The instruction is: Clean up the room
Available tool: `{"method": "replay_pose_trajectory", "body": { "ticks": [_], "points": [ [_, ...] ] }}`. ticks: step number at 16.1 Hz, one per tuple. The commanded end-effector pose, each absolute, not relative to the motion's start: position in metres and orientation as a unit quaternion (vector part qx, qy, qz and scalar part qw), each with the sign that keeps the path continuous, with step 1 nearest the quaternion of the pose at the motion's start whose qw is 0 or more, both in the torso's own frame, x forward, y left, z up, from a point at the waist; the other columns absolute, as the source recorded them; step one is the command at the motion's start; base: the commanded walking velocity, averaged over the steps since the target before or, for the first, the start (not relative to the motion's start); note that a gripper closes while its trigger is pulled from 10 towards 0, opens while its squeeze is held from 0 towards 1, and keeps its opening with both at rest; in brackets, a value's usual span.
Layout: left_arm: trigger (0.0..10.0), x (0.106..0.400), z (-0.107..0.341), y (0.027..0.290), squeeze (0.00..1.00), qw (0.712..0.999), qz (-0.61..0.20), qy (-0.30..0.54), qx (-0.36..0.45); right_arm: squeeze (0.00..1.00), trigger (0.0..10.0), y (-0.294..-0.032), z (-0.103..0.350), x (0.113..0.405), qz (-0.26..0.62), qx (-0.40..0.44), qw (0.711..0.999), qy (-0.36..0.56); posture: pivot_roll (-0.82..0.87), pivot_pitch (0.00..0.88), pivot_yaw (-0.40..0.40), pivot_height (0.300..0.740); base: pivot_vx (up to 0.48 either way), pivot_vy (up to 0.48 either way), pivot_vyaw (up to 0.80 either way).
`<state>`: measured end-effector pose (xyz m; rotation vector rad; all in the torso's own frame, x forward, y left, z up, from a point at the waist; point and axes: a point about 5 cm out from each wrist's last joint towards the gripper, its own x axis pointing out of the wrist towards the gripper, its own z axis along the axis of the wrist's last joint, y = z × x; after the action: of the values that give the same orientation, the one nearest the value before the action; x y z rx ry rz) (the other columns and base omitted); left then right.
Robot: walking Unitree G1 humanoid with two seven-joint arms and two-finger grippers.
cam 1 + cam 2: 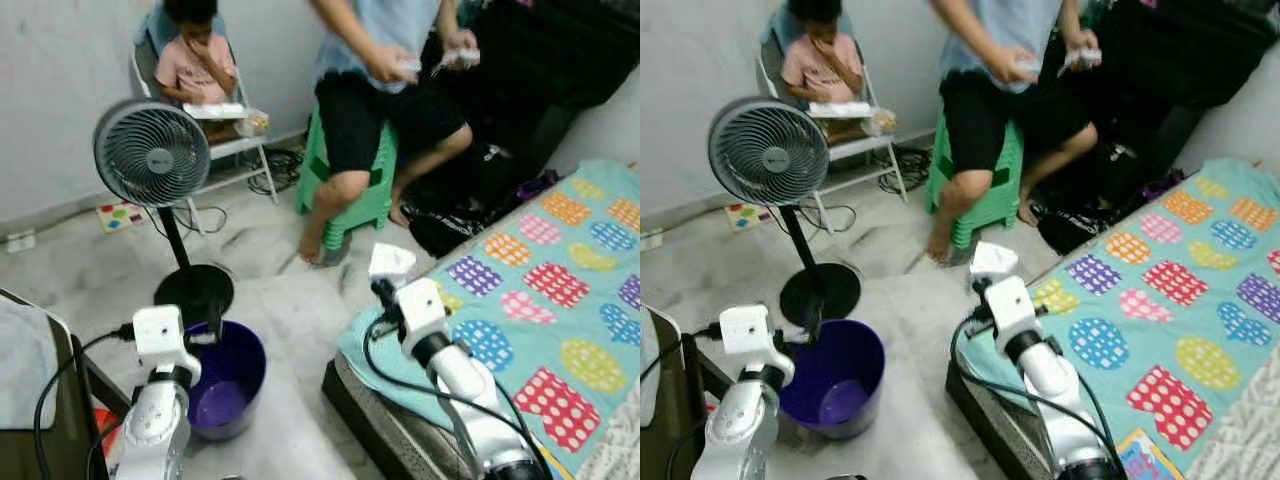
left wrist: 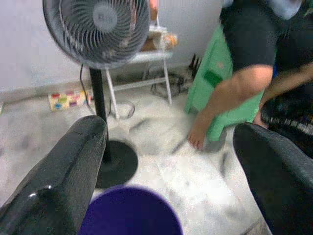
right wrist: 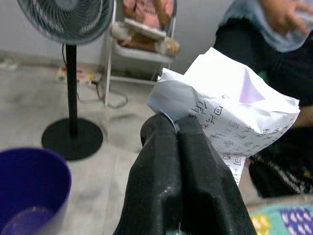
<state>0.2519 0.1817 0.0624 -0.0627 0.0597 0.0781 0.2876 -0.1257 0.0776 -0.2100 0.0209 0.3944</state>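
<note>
Right wrist view: right gripper (image 3: 178, 128) jaws clamped on crumpled paper (image 3: 230, 115), held over the bed (image 1: 560, 300) edge. Purple bin (image 1: 228, 380) sits to its left, beside the left gripper (image 1: 205, 335), jaws apart.

I can't see the seated person (image 1: 375, 90) above the shoulders, cut by the top edge. Bed (image 1: 560, 290) runs off the right edge. Crumpled paper (image 3: 230, 115) hides what's behind it; its print is too small to read. Purple bucket (image 2: 129, 213) is blurred, cropped at the bottom.
</note>
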Motion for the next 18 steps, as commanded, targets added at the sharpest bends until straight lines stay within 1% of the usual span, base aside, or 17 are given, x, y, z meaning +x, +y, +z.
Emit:
{"method": "replay_pose_trajectory", "body": {
  "ticks": [1, 2, 3, 4, 5, 6, 8, 12, 15, 18],
  "points": [
    [10.0, 0.262, 0.076, 0.178, 0.0, 0.999, 0.025, 0.006, -0.032, 0.0, 10.0, -0.129, 0.087, 0.297, 0.18, -0.095, 0.979, 0.0, -0.04, 0.0, -0.043, 0.74, 0.0, 0.0, 0.0],
    [10.0, 0.265, 0.076, 0.179, 0.0, 0.999, 0.028, -0.002, -0.032, 0.0, 10.0, -0.126, 0.086, 0.301, 0.183, -0.11, 0.977, -0.006, -0.05, 0.0, -0.047, 0.74, 0.0, 0.0, 0.0],
    [10.0, 0.262, 0.08, 0.183, 0.0, 0.998, 0.044, -0.006, -0.042, 0.0, 10.0, -0.131, 0.092, 0.305, 0.155, -0.097, 0.983, 0.004, -0.05, 0.0, -0.055, 0.74, 0.0, 0.0, 0.0],
    [10.0, 0.262, 0.084, 0.184, 0.0, 0.998, 0.039, -0.01, -0.046, 0.0, 10.0, -0.132, 0.101, 0.309, 0.148, -0.083, 0.985, -0.004, -0.05, 0.0, -0.061, 0.74, 0.0, 0.0, 0.0],
    [10.0, 0.259, 0.079, 0.185, 0.0, 0.999, 0.033, -0.006, -0.039, 0.0, 10.0, -0.133, 0.102, 0.308, 0.15, -0.087, 0.985, -0.011, -0.05, 0.0, -0.062, 0.74, 0.0, 0.0, 0.0],
    [10.0, 0.257, 0.068, 0.192, 0.0, 0.998, 0.047, 0.01, -0.028, 0.0, 10.0, -0.134, 0.095, 0.309, 0.148, -0.096, 0.984, -0.003, -0.05, 0.0, -0.054, 0.74, 0.0, 0.0, 0.0],
    [10.0, 0.261, 0.071, 0.194, 0.0, 0.998, 0.056, 0.004, -0.036, 0.0, 10.0, -0.133, 0.098, 0.311, 0.146, -0.1, 0.984, -0.016, -0.04, 0.0, -0.038, 0.74, 0.0, 0.0, 0.0],
    [10.0, 0.278, 0.08, 0.181, 0.0, 0.999, 0.031, -0.01, -0.039, 0.0, 10.0, -0.127, 0.108, 0.318, 0.15, -0.097, 0.984, -0.03, -0.06, 0.0, -0.016, 0.74, 0.0, 0.0, 0.8],
    [10.0, 0.28, 0.084, 0.18, 0.0, 0.999, 0.029, -0.015, -0.041, 0.0, 10.0, -0.122, 0.116, 0.324, 0.157, -0.095, 0.982, -0.045, -0.06, 0.0, -0.004, 0.74, 0.0, 0.0, 0.8],
    [10.0, 0.279, 0.09, 0.184, 0.0, 0.999, 0.033, -0.022, -0.035, 0.0, 10.0, -0.118, 0.114, 0.323, 0.163, -0.093, 0.981, -0.04, -0.02, 0.0, -0.02, 0.74, 0.0, 0.0, 0.8]
  ]
}}
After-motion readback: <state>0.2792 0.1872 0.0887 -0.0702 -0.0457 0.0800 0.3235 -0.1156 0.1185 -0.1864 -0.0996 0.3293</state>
